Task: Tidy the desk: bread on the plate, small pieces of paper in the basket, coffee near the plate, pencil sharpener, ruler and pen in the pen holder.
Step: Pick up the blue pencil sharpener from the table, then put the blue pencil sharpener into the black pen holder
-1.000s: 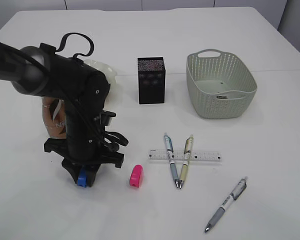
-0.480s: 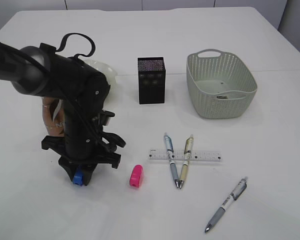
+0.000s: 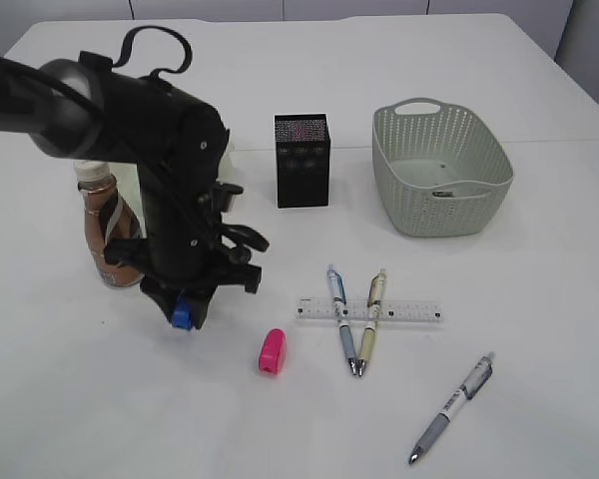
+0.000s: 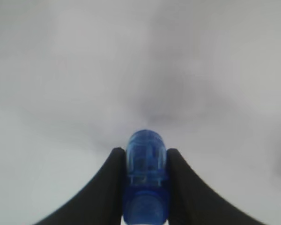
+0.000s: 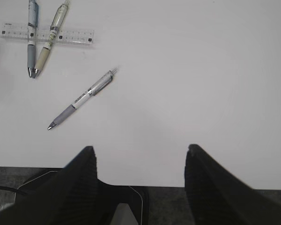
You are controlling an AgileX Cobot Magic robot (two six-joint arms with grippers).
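Note:
My left gripper [image 3: 183, 315] is shut on a blue pencil sharpener [image 4: 145, 176] and holds it just above the table, left of a pink pencil sharpener [image 3: 272, 352]. The black pen holder [image 3: 301, 160] stands behind, at centre. A clear ruler [image 3: 369, 310] lies under a blue pen [image 3: 341, 319] and a beige pen [image 3: 372, 321]; a grey pen [image 3: 454, 407] lies at the front right. The coffee bottle [image 3: 105, 235] stands left of the arm. The plate [image 3: 227, 150] is mostly hidden behind the arm. My right gripper [image 5: 140, 157] is open and empty over the table's front edge.
A grey-green basket [image 3: 439, 170] stands at the back right. The right wrist view shows the ruler [image 5: 75, 35], the grey pen [image 5: 82, 99] and bare white table. The left arm's bulk [image 3: 170, 160] covers the space between bottle and pen holder.
My left gripper has risen and moved back and to the right with the blue sharpener in it. The coffee bottle now shows beside the arm.

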